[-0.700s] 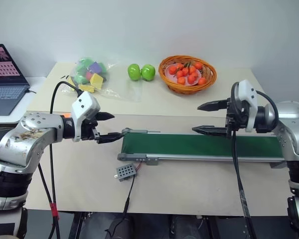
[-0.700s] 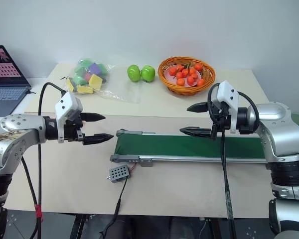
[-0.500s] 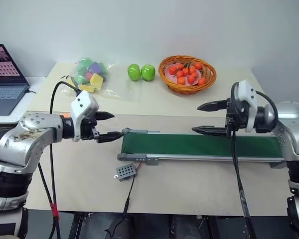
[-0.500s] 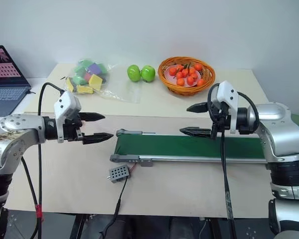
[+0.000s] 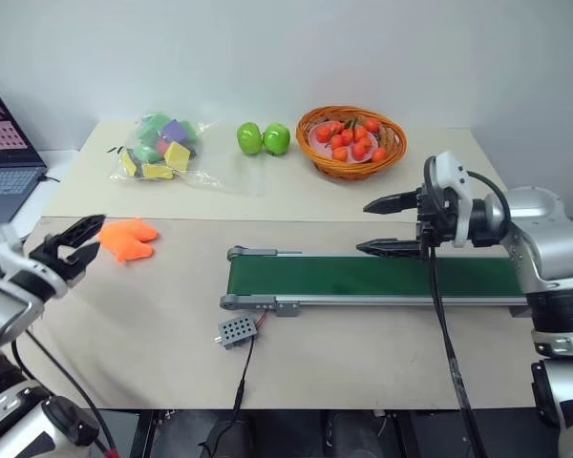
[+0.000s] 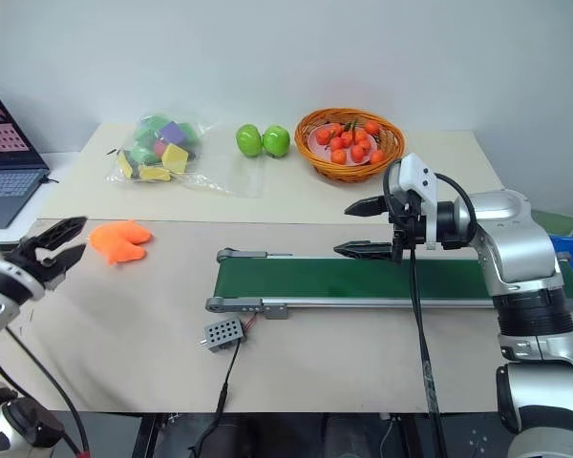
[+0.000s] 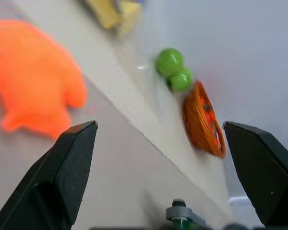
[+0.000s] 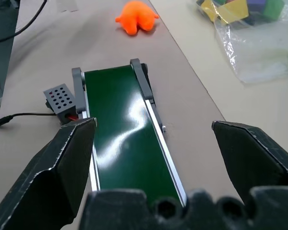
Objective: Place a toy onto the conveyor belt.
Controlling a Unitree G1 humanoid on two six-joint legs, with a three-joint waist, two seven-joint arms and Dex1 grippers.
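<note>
**A:** From the head cameras, where's the toy?

**B:** Lying on the tabletop, well left of the conveyor belt. My left hand sits just beside it with fingers spread and empty, which I read as lining up for the pick. The right hand hangs over the belt's middle, fingers apart, holding nothing; I'd guess it's parked there to take or guide the toy.

**A:** And the left wrist camera?

**B:** The toy lies ahead and off to the left, beyond the left finger, not touched. The green fruits and the basket are far behind it.

**A:** Right wrist?

**B:** It looks along the empty belt, with the control box beside its end and the toy beyond, off the belt.
</note>
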